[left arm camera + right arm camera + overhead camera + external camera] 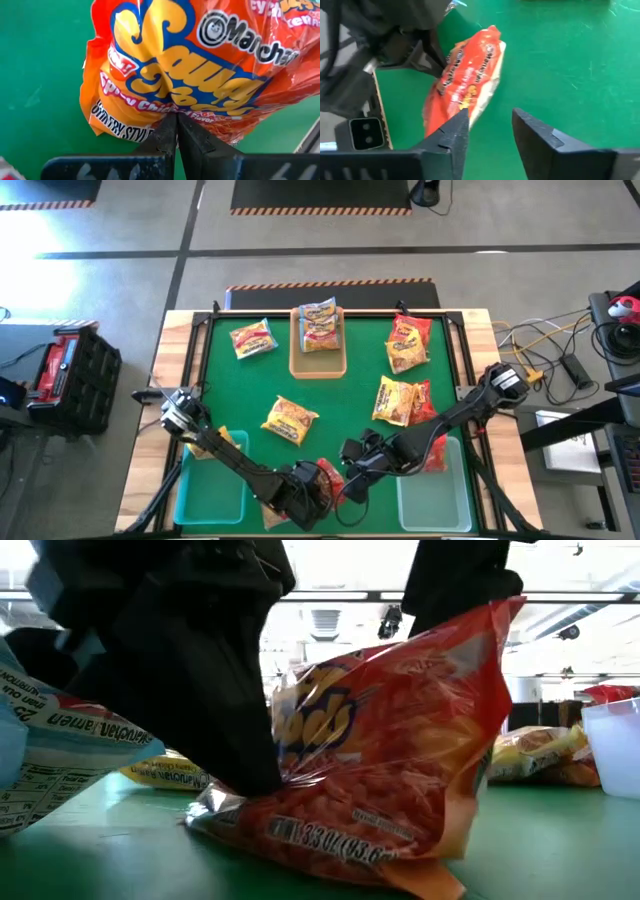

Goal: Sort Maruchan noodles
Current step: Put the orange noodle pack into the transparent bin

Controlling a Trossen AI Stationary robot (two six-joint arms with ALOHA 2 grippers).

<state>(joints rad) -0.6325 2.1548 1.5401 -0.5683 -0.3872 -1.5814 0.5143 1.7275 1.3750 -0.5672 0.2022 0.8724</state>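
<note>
A green mat [340,405] covers the table, with a teal tray [210,490] at the near left corner and a clear tray [435,492] at the near right, both partly under the arms. The left gripper [176,120] sits at the near edge between them, its fingers pressed together on the rim of a red packet [190,65]; from above, that packet [330,480] is only partly covered by the two wrists. In the low view it [390,760] stands tilted with one end on the mat, dark arm bodies blocking the room on both sides. The right gripper [490,130] hangs just beside it, fingers apart with nothing between them. Another red packet [433,452] lies half hidden under the right arm at the clear tray's edge. Loose packets rest farther back: a yellow one [290,420] mid-mat, a pair [400,400] to its right, and one [252,338] far left. A stack [319,325] fills the tan tray [318,365].
</note>
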